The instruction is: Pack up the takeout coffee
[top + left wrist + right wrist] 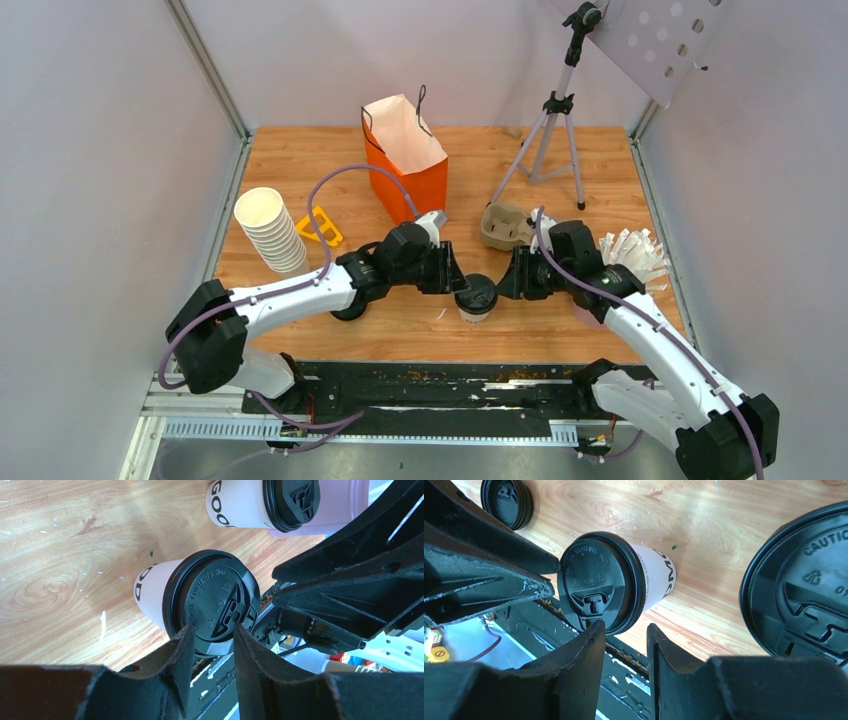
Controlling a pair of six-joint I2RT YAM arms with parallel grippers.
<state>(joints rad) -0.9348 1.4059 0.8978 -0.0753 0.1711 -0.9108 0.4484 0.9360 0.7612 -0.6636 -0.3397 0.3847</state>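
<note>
One takeout coffee (476, 297), a white paper cup with a black lid, stands near the table's front edge between both grippers. My left gripper (452, 278) is at its left, my right gripper (505, 280) at its right. In the left wrist view the open left gripper (214, 630) has its tips at the lid's rim (212, 600), which shows between them. In the right wrist view the open right gripper (625, 626) stands beside the same cup (609, 582), one tip at the lid's edge. A second capped cup (265, 502) stands close by my right arm. The orange paper bag (405, 160) stands open at the back.
A tilted stack of lidless white cups (270, 230) and a yellow object (320, 228) are at the left. A cardboard cup carrier (505, 225) lies behind the right gripper. Loose black lids (506, 502) lie under my left arm. A tripod (550, 140) stands back right, a fan of white pieces (635, 255) below it.
</note>
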